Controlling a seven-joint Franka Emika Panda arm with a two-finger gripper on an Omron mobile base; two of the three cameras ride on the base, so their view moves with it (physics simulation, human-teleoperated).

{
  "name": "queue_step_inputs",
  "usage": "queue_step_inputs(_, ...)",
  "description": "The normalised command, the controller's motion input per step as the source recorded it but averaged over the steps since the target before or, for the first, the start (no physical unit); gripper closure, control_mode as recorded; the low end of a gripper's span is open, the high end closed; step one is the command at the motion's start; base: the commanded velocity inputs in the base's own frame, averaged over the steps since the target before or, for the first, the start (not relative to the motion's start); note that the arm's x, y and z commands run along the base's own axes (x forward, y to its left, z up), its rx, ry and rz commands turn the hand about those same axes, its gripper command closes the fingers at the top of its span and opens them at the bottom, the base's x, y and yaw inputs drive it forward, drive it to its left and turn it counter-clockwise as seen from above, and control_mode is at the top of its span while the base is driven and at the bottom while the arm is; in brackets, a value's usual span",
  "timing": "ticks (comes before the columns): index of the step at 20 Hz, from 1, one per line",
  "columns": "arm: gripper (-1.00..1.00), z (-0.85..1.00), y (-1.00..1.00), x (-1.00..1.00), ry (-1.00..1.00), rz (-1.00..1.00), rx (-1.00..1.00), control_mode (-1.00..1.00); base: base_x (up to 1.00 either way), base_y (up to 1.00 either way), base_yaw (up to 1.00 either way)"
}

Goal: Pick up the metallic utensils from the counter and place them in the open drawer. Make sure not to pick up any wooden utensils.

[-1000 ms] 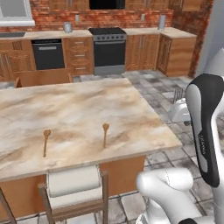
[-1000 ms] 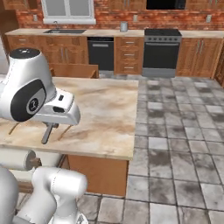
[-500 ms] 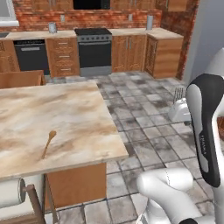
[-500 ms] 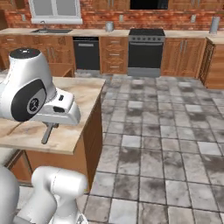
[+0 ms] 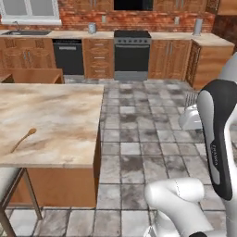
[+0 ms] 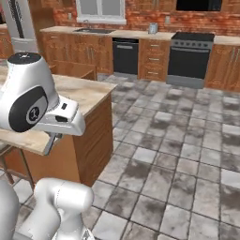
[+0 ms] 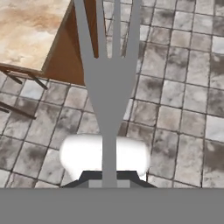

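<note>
My gripper [image 7: 109, 177] is shut on the slim all-grey metal fork [image 7: 109, 83], whose tines point away from the hand, over the tiled floor. The gripper [image 5: 190, 109] and fork [image 5: 190, 98] hang to the right of the counter [image 5: 55, 115], well apart from it. The fork [image 6: 49, 143] also sticks out below the hand. On the marbled counter lies the wooden spoon [image 5: 23, 139], near the front edge. The open drawer [image 5: 32, 76] shows as an orange-brown box beyond the counter's far edge. The black-handled knife is out of view.
Grey stone tiles [image 5: 139, 139] cover the wide floor right of the island. Cabinets, a dishwasher and a stove [image 5: 132, 53] line the far brick wall. A stool [image 5: 11, 185] stands under the counter's front edge. The counter corner [image 7: 39, 35] is at upper left.
The whole picture has shifted: the base has moved, so the counter now lies farther left and more floor shows. The arm's pose and its hold on the fork are unchanged.
</note>
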Motion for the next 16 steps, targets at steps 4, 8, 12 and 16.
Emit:
queue_step_inputs(4, 1.0, 0.0, 0.0, 0.0, 0.0, 0.0, 0.0, 1.0, 0.48, -0.92, 0.61)
queue_step_inputs(8, 1.0, 0.0, 0.0, 0.0, 0.0, 0.0, 0.0, 1.0, 0.77, -0.78, 0.63)
queue_step_inputs(12, 1.0, 0.0, 0.0, 0.0, 0.0, 0.0, 0.0, 1.0, 0.94, -0.7, 0.64)
queue_step_inputs(16, 1.0, 0.0, 0.0, 0.0, 0.0, 0.0, 0.0, 1.0, 0.99, -0.64, 0.66)
